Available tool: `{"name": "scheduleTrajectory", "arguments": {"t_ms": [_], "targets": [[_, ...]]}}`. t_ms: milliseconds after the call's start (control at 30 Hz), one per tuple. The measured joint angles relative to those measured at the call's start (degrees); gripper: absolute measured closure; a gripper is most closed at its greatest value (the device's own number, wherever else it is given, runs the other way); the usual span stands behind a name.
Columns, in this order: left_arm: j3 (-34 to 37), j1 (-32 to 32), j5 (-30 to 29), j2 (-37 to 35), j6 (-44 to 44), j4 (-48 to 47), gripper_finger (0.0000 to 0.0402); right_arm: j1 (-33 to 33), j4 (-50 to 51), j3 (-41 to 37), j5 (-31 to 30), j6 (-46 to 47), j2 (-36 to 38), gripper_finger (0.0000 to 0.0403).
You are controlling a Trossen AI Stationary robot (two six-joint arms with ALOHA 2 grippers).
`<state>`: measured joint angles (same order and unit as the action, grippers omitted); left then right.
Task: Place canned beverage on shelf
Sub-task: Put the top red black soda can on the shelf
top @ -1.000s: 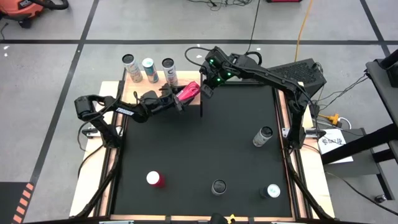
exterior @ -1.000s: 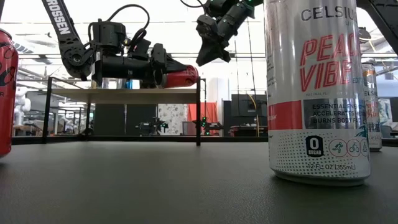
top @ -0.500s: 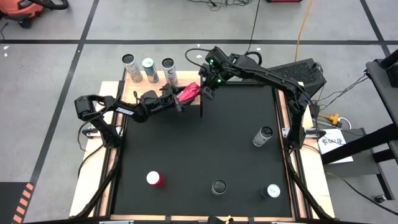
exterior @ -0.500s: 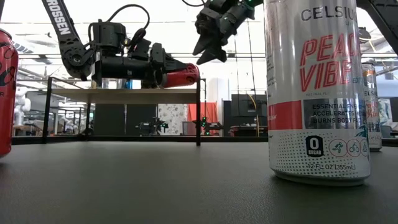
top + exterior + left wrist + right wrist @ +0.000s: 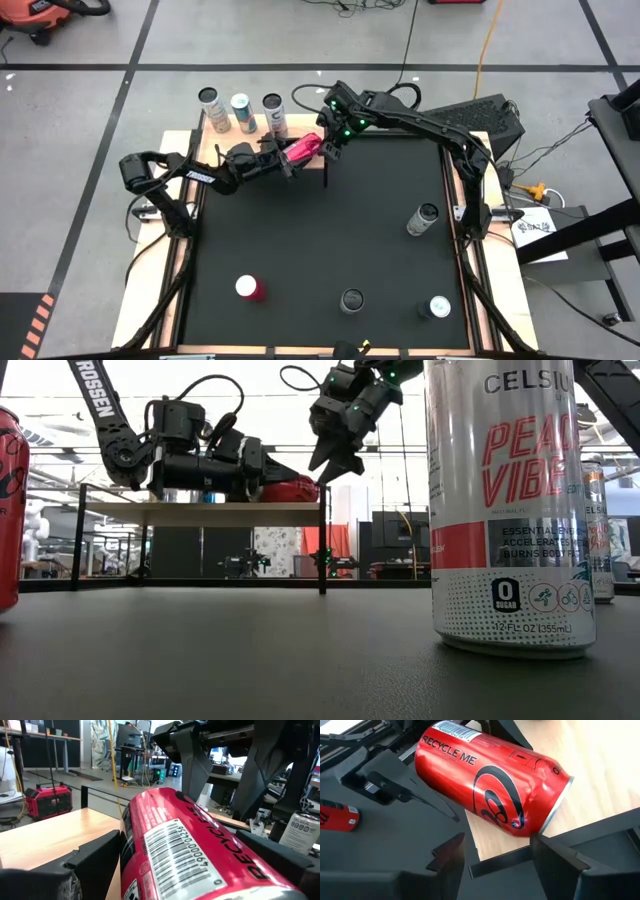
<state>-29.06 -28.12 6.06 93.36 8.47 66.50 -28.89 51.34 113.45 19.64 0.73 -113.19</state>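
A red can [image 5: 303,149] lies level in my left gripper [image 5: 285,155], over the right end of the shelf [image 5: 200,513], a pale wood board on thin black legs. Whether the can touches the board I cannot tell. Three more cans [image 5: 240,110] stand upright on the shelf's far-left part. My right gripper [image 5: 333,463] is open and empty, pointing down just above the red can's free end [image 5: 547,795], its fingers [image 5: 555,862] apart from the can. My left gripper pinches the red can's round wall [image 5: 127,845] between its two fingers [image 5: 95,857], one on each side. It comes level from the table's left, with the fingers lying along the can. The can is held on its side, its free end toward the table's right.
On the black table stand a silver can [image 5: 423,219] at the right, a dark can [image 5: 351,300] and another can [image 5: 439,307] near the front, and a red can [image 5: 248,288] at the front left. The shelf's black leg [image 5: 320,550] stands under the held can.
My left gripper has lowered the red can a little toward the shelf board, keeping it level. My right gripper has gone down toward the can's free end and tipped to point more steeply down.
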Motion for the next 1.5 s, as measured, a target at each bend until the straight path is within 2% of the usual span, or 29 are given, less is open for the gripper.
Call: {"name": "scheduleTrajectory", "arguments": {"t_ms": [700, 867, 1000, 1233, 1500], "targets": [[0.0, -0.1, 3.9, -0.1, 1.9, 0.0, 0.0026, 0.0, 0.6, 0.1, -0.1, 3.3, 0.8, 0.0195], [0.0, 0.2, 9.6, -0.1, 3.1, 0.2, 0.0027, -0.1, -0.2, 0.2, -1.6, 3.1, 3.2, 0.0195], [0.0, 0.2, 10.3, -0.1, 3.3, 0.3, 0.0027, 0.0, -0.6, 0.2, -4.3, 3.1, 4.0, 0.0195], [0.0, 0.2, 9.5, -0.1, 4.5, 0.5, 0.0027, 0.5, 1.1, 0.2, 0.2, 3.1, 3.9, 0.0195], [0.0, 0.1, 10.3, -0.1, 4.6, 0.5, 0.0027, 0.8, 6.4, 0.2, -0.1, 1.3, 3.9, 0.0195]]}}
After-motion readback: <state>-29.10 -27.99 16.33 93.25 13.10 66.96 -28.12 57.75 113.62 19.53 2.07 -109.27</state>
